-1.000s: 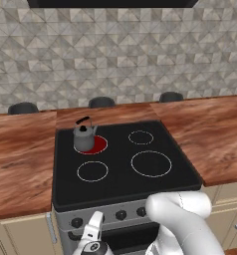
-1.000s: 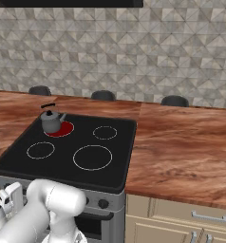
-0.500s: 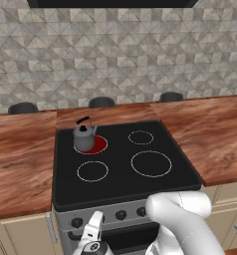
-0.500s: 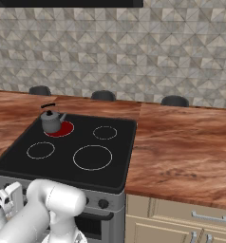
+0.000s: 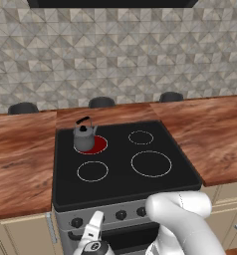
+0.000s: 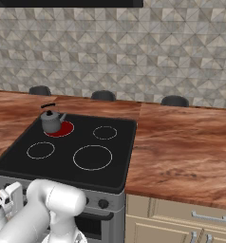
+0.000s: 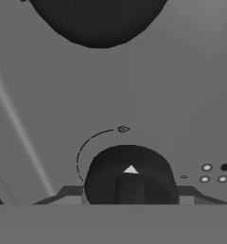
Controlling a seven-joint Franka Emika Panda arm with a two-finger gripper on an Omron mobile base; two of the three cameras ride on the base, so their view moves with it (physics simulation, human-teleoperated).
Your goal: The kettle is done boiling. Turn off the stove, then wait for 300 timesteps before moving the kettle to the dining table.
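Observation:
The grey kettle (image 5: 84,138) (image 6: 51,122) stands upright on the back left burner of the stove (image 5: 121,180) (image 6: 120,142); that burner glows red under it. My gripper (image 5: 94,230) (image 6: 4,199) is low at the stove's grey front, by the row of black knobs. In the hand view a black knob (image 7: 129,174) with a white pointer sits between the two finger tips, which press against its sides: the gripper (image 7: 129,194) is shut on it. The reddish-brown dining table (image 5: 110,113) top runs behind the stove.
Wood counter (image 5: 21,154) (image 6: 181,147) lies on both sides of the stove. Three black stools (image 5: 101,102) (image 6: 103,95) line the far edge before a tiled wall. Beige drawers (image 6: 191,218) sit under the right counter. Another black knob (image 7: 98,21) shows above.

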